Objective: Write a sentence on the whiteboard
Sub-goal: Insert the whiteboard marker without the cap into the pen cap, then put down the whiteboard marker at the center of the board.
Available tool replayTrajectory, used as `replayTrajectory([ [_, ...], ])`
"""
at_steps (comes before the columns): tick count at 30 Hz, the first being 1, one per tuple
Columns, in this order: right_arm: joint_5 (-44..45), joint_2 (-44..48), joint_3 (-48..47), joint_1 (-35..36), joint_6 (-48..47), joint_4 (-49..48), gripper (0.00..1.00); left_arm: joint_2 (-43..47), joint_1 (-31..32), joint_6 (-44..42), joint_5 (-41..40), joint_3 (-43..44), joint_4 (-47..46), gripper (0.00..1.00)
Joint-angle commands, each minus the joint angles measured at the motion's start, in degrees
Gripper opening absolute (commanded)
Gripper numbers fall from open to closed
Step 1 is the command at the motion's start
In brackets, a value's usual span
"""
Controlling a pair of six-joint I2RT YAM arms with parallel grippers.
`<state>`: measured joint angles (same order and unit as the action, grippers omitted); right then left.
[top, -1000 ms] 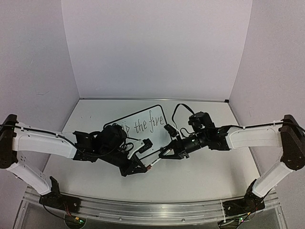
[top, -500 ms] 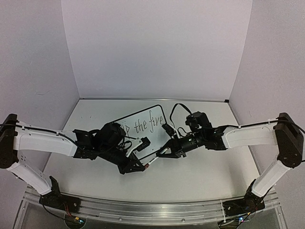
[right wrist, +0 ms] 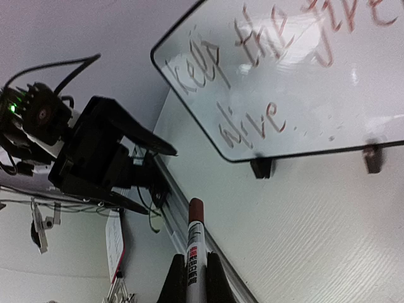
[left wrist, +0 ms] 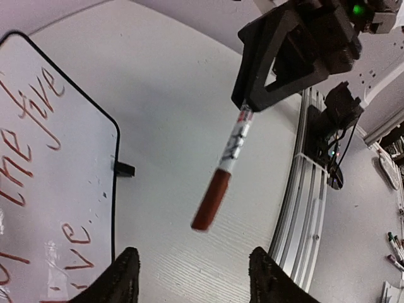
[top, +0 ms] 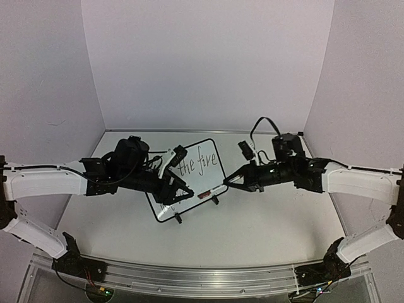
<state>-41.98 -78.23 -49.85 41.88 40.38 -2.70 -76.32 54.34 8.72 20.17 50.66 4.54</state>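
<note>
- Whiteboard (top: 197,180) stands on its two black feet mid-desk, a little left of centre, turned at an angle to the desk's edges.
- The sentence (right wrist: 249,120) runs in two lines, "keep the fire" above "alive."
- The left gripper (left wrist: 194,271) hangs over the board's left half with its jaws spread wide and nothing between them.
- The right gripper (right wrist: 192,278) is closed on a marker (left wrist: 221,180). The marker's red end points toward the open left gripper, close by but apart from it.
- A metal rail (top: 208,278) runs along the desk's near edge.
- In the top view the left arm covers "keep" and the whole lower line, so only "the fire" reads.
- The left wrist view cuts off the board at the picture's left edge. The right wrist view cuts off its far end at the top.
</note>
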Motion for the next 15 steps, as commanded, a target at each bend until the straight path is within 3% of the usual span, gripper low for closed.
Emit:
replayTrajectory([
  [1,8.32,7.55,-1.9,-6.68,-4.91,10.26,0.0,5.63,-0.58,-0.54,-2.79,8.02,8.24,0.7],
  [7,14.88,10.49,-3.38,-15.02,-6.5,13.02,0.0,7.04,-4.53,-0.46,-8.19,16.88,19.1,0.83],
  [15,27.8,0.85,-6.77,-18.49,-8.1,9.21,0.0,3.24,-20.46,1.36,-10.52,22.95,24.67,0.85],
])
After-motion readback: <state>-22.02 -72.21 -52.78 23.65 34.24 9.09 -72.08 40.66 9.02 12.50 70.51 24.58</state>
